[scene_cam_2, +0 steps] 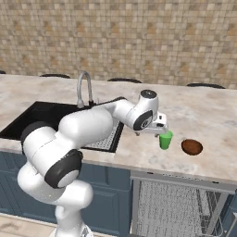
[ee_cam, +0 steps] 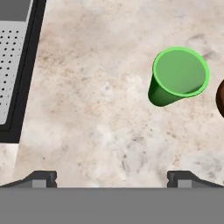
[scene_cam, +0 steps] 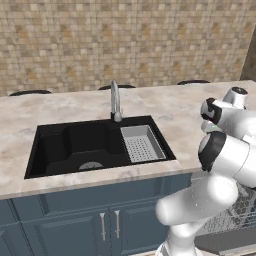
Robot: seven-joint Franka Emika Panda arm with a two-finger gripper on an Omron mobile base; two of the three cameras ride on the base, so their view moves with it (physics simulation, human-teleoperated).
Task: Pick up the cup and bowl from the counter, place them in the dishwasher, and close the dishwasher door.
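The green cup (scene_cam_2: pixel 165 140) stands upright on the beige marbled counter (scene_cam_2: pixel 208 111), with the reddish-brown bowl (scene_cam_2: pixel 191 146) just to its right. My gripper (scene_cam_2: pixel 153 132) hangs over the counter just left of the cup and above it, pointing down. In the hand view its fingertips (ee_cam: pixel 42 178) stand wide apart and open, with bare counter between them. There the cup (ee_cam: pixel 177 76) sits up and to the right, and the bowl's edge (ee_cam: pixel 220 97) shows at the right border. Below the counter the dishwasher (scene_cam_2: pixel 176 208) is open, showing its wire rack.
A black sink (scene_cam: pixel 80 145) with a steel tap (scene_cam: pixel 115 102) and a grey perforated tray (scene_cam: pixel 142 143) lies left of the gripper. Dark blue cabinet doors (scene_cam: pixel 100 225) run under the counter. A tiled wall (scene_cam: pixel 125 40) backs the counter.
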